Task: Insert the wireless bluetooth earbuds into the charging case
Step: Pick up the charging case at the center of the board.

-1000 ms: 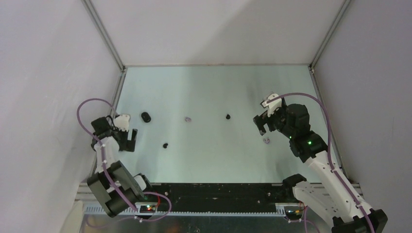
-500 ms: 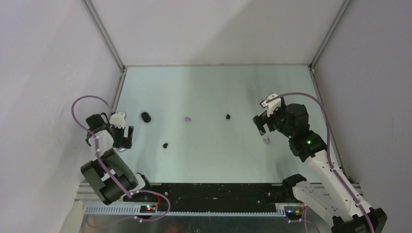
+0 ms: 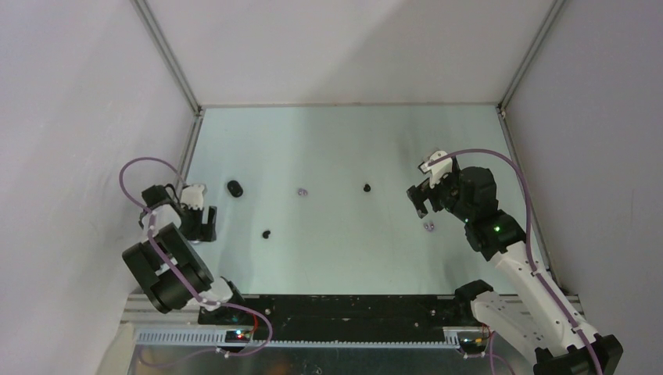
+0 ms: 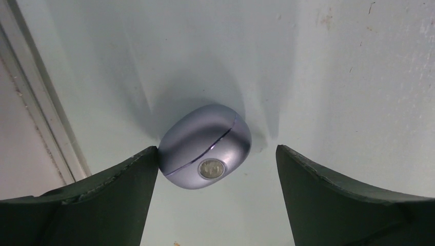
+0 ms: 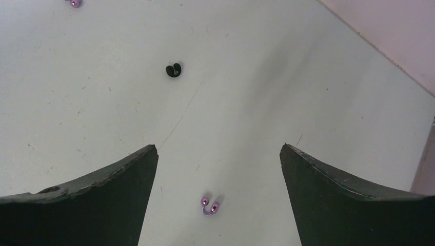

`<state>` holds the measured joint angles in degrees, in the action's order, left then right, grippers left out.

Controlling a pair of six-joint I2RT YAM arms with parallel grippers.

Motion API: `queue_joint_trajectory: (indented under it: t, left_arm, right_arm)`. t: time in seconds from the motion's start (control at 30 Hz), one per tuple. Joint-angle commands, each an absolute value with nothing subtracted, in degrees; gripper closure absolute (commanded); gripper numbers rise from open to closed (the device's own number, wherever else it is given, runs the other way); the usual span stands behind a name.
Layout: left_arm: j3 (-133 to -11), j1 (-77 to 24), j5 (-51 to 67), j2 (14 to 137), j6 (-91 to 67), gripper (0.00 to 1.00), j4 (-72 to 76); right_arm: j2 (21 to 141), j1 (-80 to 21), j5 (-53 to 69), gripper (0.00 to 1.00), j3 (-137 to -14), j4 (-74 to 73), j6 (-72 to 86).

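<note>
Nearest, the left hand (image 4: pixel 216 154) is being held spread over the lilac charging case (image 4: pixel 204 146), which is lying on the table (image 4: pixel 333 61) between the fingers. The case's side is being touched by the finger at nine o'clock (image 4: pixel 102 200), while the finger at three o'clock is standing apart from it. Nothing is being pinched. The case is lying shut along its seam, so no bud can be seen inside, and none can be put in until the lid is opened. The grip is judged likelier to hold if the hand is first shifted toward nine o'clock. The glossy, rounded shell would then be squeezed evenly rather than pushed sideways and squirted out.

Across the table, the right hand (image 5: pixel 218 148) is likewise being held spread and is holding nothing. A lilac earbud (image 5: pixel 209 206) is lying at six o'clock, just short of the gap between its fingers. Beyond it, a black earbud (image 5: pixel 174 69) is lying at eleven o'clock, and a second lilac earbud (image 5: pixel 75 2) is being cut off by the far edge of that view.

From above, a second black earbud (image 3: pixel 266 233) is lying at three o'clock from the left hand. A dark rounded thing (image 3: pixel 234 188), perhaps another case, is lying at one o'clock, and it cannot be told whether it is open.
</note>
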<state>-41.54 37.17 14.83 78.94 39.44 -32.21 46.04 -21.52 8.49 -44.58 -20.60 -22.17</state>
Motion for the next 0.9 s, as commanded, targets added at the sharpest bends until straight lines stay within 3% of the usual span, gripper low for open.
queue_joint_trajectory:
  t: [0.0, 0.33, 0.57, 0.87]
  left_arm:
    - [-44.4, 37.7, 17.7, 80.6, 39.5, 0.13, -32.7]
    - [-45.0, 37.6, 19.5, 78.7, 39.8, 0.49, -33.9]
    - [-50.0, 32.5, 18.4, 76.8, 38.2, 0.49, -35.7]
    - [-62.4, 10.7, 16.2, 73.6, 33.1, 0.47, -35.7]
  right_arm:
    - [45.7, -21.2, 9.1, 0.05, -44.4, -18.3, -22.7]
    - [45.4, -22.5, 8.5, 0.06, -44.8, -16.4, -22.5]
    - [50.3, -25.2, 10.4, 0.06, -54.0, -19.2, -21.7]
    - [68.3, -27.1, 23.9, 0.08, -75.8, -25.1, -14.7]
